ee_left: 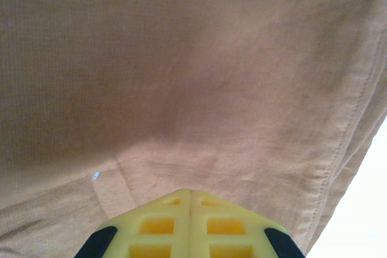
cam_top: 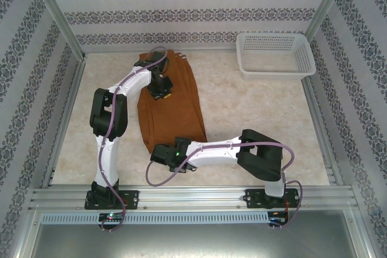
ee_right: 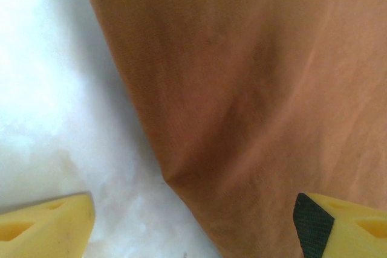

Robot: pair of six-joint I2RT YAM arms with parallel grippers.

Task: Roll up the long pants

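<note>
The long pants (cam_top: 175,113) lie flat on the table as one long rust-brown strip, waist at the far end and leg ends near my arms. My left gripper (cam_top: 161,93) rests over the upper part of the cloth. In the left wrist view its yellow fingers (ee_left: 190,194) are pressed together, shut, with nothing visible between them and the pants (ee_left: 181,77) just ahead. My right gripper (cam_top: 157,154) sits at the near left corner of the leg ends. It is open (ee_right: 193,234), its fingers straddling the edge of the cloth (ee_right: 254,89).
A white mesh basket (cam_top: 278,72) stands at the back right corner. Pale marble tabletop (cam_top: 254,107) lies bare to the right of the pants. Patterned walls and metal frame posts enclose the table on three sides.
</note>
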